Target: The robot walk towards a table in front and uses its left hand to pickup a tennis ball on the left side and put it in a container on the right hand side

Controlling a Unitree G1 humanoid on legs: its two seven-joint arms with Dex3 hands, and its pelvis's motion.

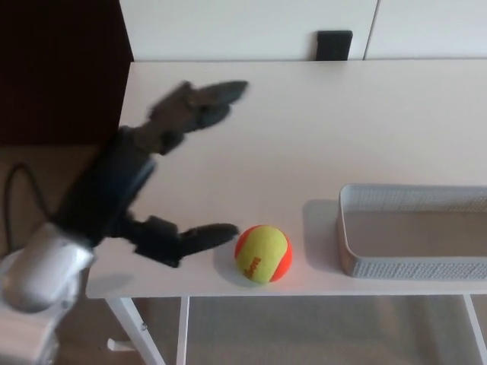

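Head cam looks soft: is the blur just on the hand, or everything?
Head view: the left hand is motion-smeared, worst at its upper fingers; the ball and mesh container are only slightly soft, each casting a faint shadow leftward on the table.

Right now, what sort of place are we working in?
Probably an ordinary indoor room, home or office: a white table before pale wall panels, a black plate on them, and a beige floor below.

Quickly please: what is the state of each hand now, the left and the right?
Left hand: open, fingers apart, holding nothing; the ball lies just beside its thumb.
Right hand: not in view.
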